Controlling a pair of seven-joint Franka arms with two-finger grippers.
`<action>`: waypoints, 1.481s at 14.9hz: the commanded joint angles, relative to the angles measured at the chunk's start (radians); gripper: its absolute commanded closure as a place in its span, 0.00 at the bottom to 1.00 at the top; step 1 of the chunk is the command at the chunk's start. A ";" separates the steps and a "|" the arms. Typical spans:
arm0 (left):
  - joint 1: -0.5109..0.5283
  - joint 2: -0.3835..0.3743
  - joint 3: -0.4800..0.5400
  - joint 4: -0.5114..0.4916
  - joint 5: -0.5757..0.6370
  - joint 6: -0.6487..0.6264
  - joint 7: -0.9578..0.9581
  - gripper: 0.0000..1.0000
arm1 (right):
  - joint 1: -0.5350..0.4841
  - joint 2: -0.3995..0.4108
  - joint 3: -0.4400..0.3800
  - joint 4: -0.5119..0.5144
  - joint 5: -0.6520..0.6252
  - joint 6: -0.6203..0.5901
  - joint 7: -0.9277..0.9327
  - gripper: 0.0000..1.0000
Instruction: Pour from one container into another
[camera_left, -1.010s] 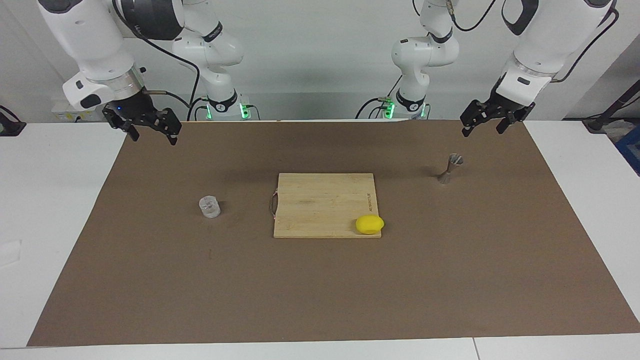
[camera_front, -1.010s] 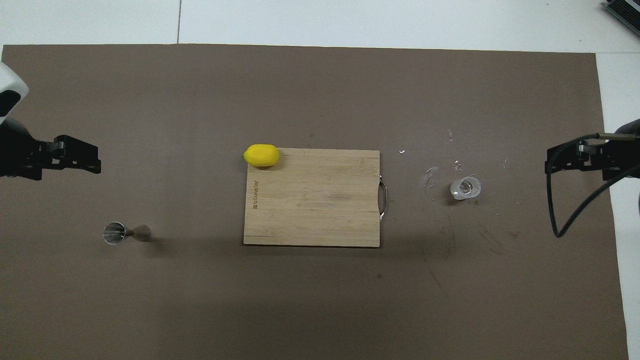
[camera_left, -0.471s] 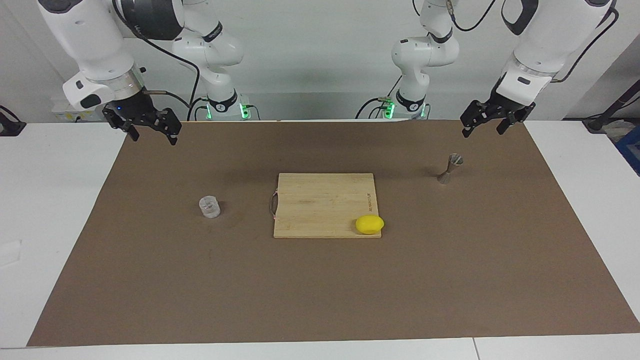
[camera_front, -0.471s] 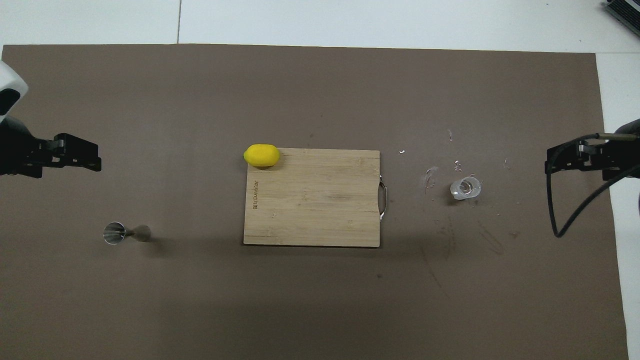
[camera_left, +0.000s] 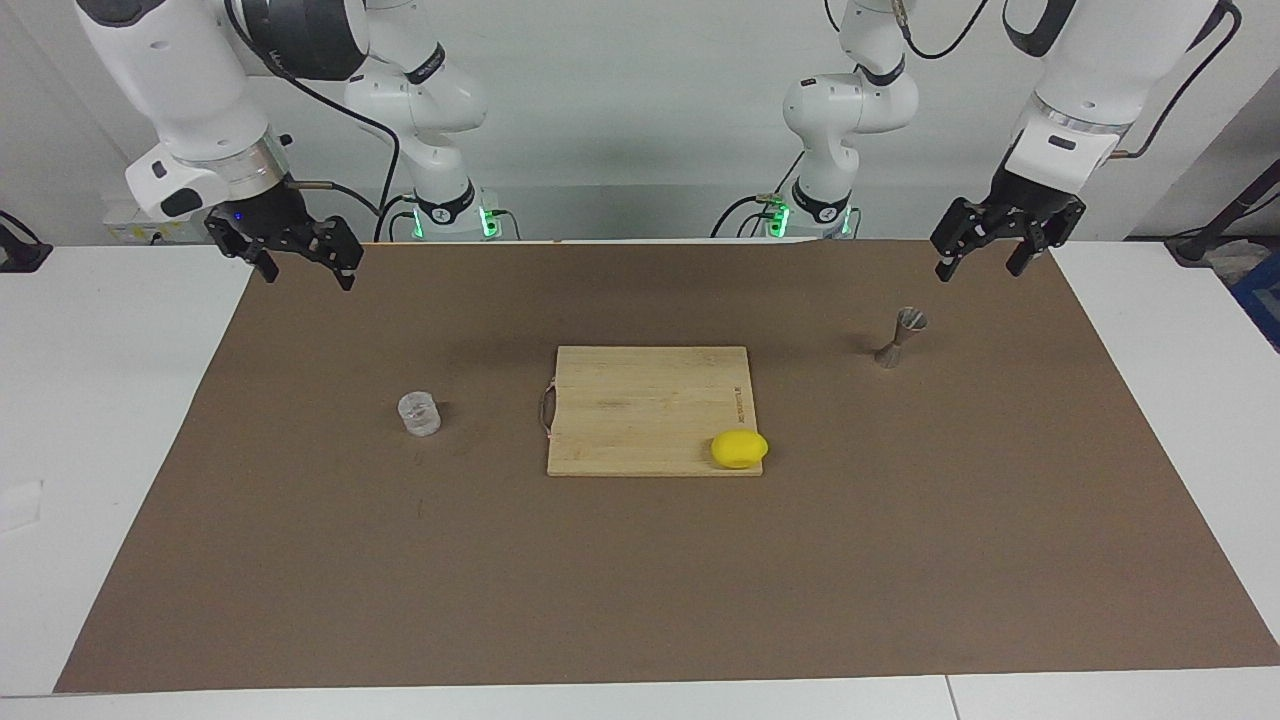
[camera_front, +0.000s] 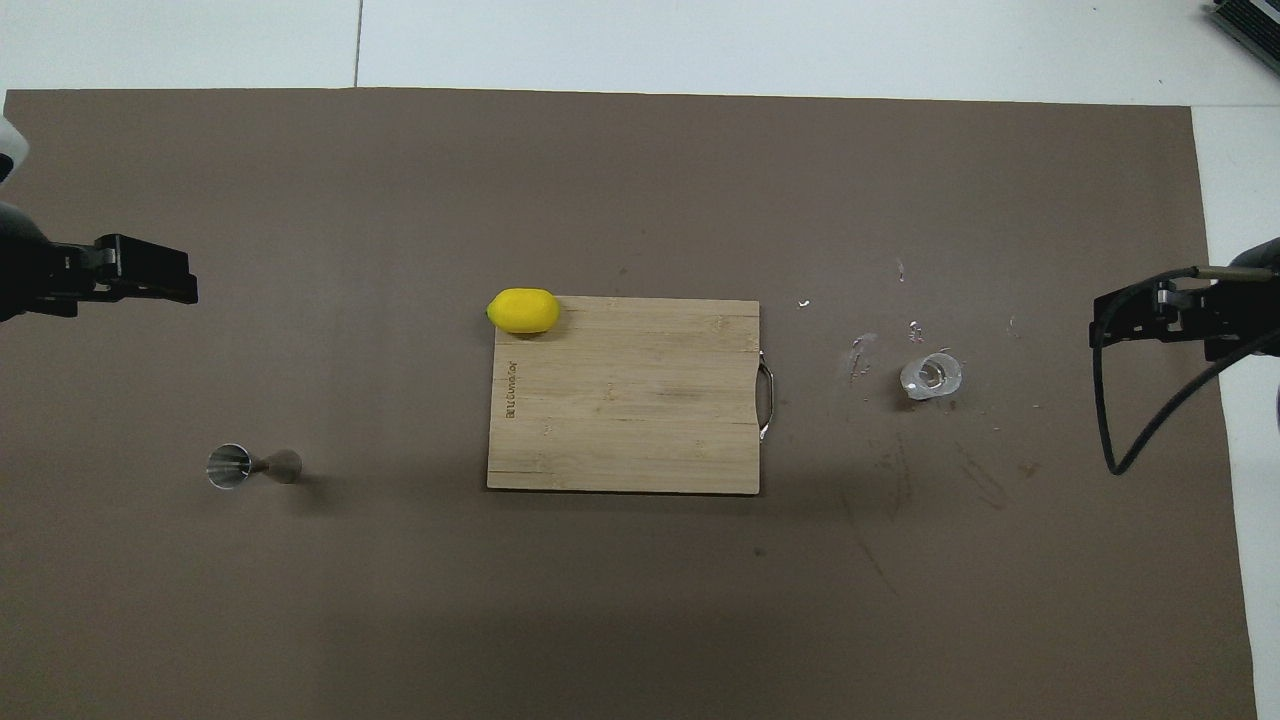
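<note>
- The right gripper (camera_left: 297, 262) is hanging in the air over the mat's (camera_left: 640, 560) edge at its own arm's end, fingers spread apart and gripping nothing.
- The glass cup (camera_left: 419, 414) is standing on the mat, well apart from that gripper.
- The cutting board (camera_left: 650, 410) is lying mid-mat, a lemon (camera_left: 739, 449) sitting at its corner.
- The jigger (camera_left: 900, 338) is standing upright near the left gripper (camera_left: 988, 256), which is hovering open and empty.
- Only the facing view is showing the arms' bases; overhead, the cup's (camera_front: 931, 375) inside is showing.
</note>
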 joint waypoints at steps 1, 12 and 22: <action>-0.037 -0.031 0.007 -0.045 0.008 -0.006 -0.006 0.00 | -0.014 -0.009 0.009 -0.005 0.002 -0.009 -0.018 0.00; -0.031 -0.043 0.017 -0.060 -0.043 -0.043 0.085 0.00 | -0.014 -0.009 0.008 -0.005 0.002 -0.009 -0.018 0.00; 0.289 -0.001 0.024 -0.263 -0.437 -0.003 1.100 0.00 | -0.014 -0.009 0.009 -0.005 0.002 -0.009 -0.018 0.00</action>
